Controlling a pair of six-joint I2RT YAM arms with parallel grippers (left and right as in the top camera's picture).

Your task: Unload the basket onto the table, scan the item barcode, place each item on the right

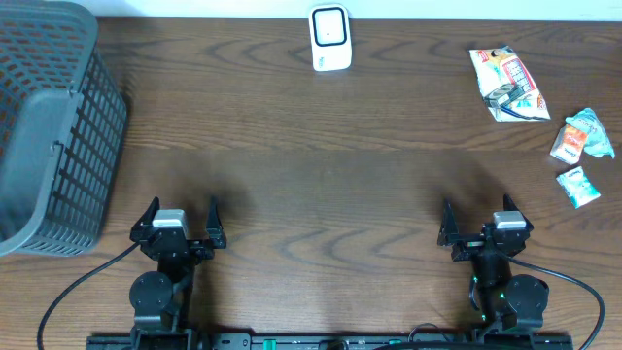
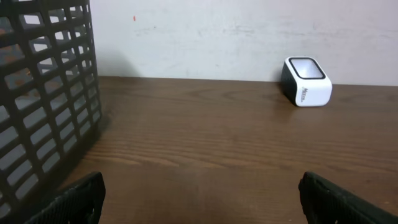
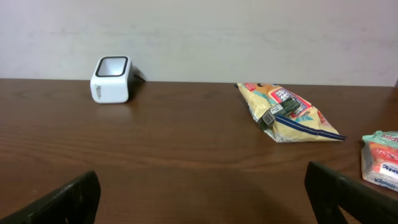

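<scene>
A white barcode scanner (image 1: 330, 38) with a dark window stands at the table's far edge, centre; it also shows in the left wrist view as the scanner (image 2: 306, 90) and in the right wrist view as the scanner (image 3: 112, 79). A yellow snack bag (image 1: 506, 84) lies at the far right, also seen as the bag (image 3: 287, 112). Two small teal-and-white packets (image 1: 580, 134) (image 1: 578, 185) lie below it near the right edge. My left gripper (image 1: 181, 219) and right gripper (image 1: 479, 222) rest open near the front edge, nothing between their fingers.
A dark grey slatted basket (image 1: 49, 126) fills the left side of the table, its wall (image 2: 43, 93) close to the left gripper. A pale wall runs behind the table's far edge.
</scene>
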